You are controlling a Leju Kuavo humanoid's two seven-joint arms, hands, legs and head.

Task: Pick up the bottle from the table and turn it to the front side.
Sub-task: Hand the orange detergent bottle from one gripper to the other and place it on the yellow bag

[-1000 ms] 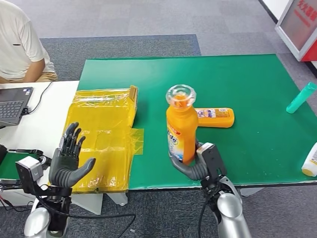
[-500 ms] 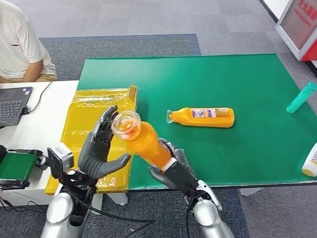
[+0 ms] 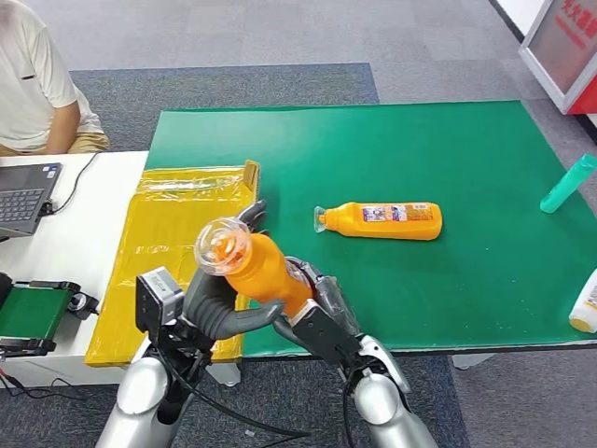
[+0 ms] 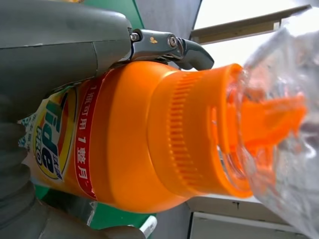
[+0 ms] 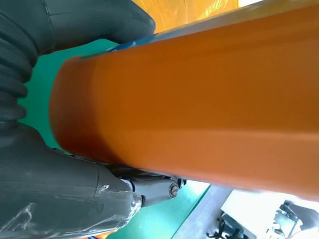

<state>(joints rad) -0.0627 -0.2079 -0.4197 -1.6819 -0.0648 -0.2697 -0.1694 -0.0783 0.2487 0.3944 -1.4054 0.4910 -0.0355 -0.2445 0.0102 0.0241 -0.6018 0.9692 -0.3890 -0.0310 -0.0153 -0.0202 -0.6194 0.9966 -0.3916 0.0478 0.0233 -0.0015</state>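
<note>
Head view: grey carpet floor, green table (image 3: 457, 149) running across, white desk (image 3: 70, 243) on the left with a laptop (image 3: 24, 191) and a seated person (image 3: 35, 84) in a pale shirt behind it. Yellow plastic bags (image 3: 169, 243) spread flat over the table's left edge. Out front, lifted clear of the table near its front edge, the orange bottle (image 3: 264, 271), tilted with its clear cap (image 3: 222, 245) pointing left and toward the camera. Right hand (image 3: 320, 313) wrapped round the base end, left hand (image 3: 215, 303) cupped under and behind the neck end, fingers against the body. Both on the bottle at once. Farther back on the green, a second orange bottle (image 3: 383, 220) lying on its side, label too small to read. At the right edge, a teal tube (image 3: 566, 184) and a white bottle (image 3: 584, 303).

Left wrist view: bottle held close, label facing the camera, reading "Tide PRO" with a red band of Chinese characters beside it. Ribbed orange collar, spout inside the clear cap. Grey thumb pressed along the body.

Right wrist view: plain orange side of the bottle, no writing legible. Grey fingers closed around it, green table beyond.
</note>
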